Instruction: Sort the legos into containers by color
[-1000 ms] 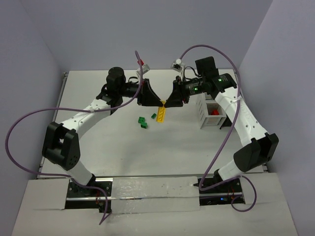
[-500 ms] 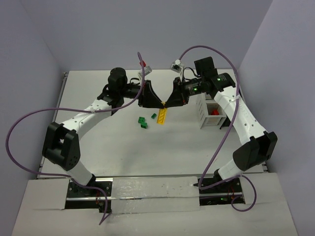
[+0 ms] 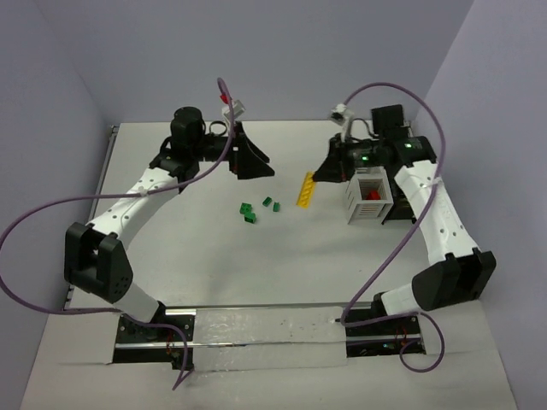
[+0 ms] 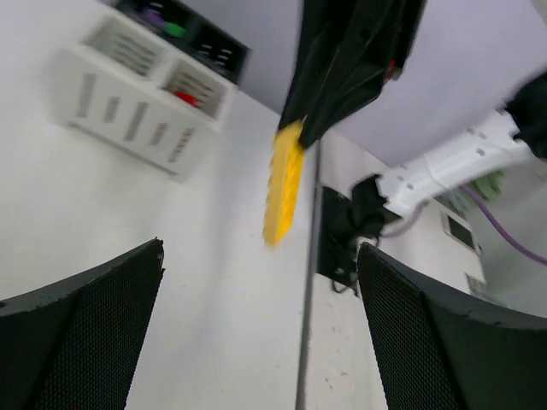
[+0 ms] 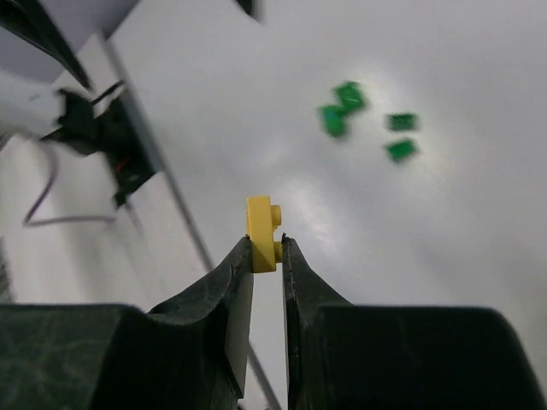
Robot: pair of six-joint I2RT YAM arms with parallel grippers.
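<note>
My right gripper [image 3: 320, 177] is shut on one end of a long yellow lego plate [image 3: 305, 190], which hangs above the table just left of the white slatted box [image 3: 359, 209]. In the right wrist view the plate's end [image 5: 263, 224] sits pinched at the gripper [image 5: 267, 249]. A red lego [image 3: 373, 195] lies in the box. My left gripper [image 3: 263, 166] stands open and holds nothing, back left of the plate. The left wrist view shows its gripper [image 4: 261, 249] wide apart, the yellow plate [image 4: 284, 184] ahead. Several green legos [image 3: 248, 213] lie on the table.
A black tray [image 4: 184, 38] right of the white box [image 4: 141, 94] holds a purple lego [image 4: 154, 14] and a green one [image 4: 175, 30]. The green legos [image 5: 342, 107] lie scattered left of my right gripper. Purple cables arch over both arms.
The left gripper let go of the yellow plate, opened wide and drew back to the left. The right gripper kept its end and carried the plate right, toward the white box.
</note>
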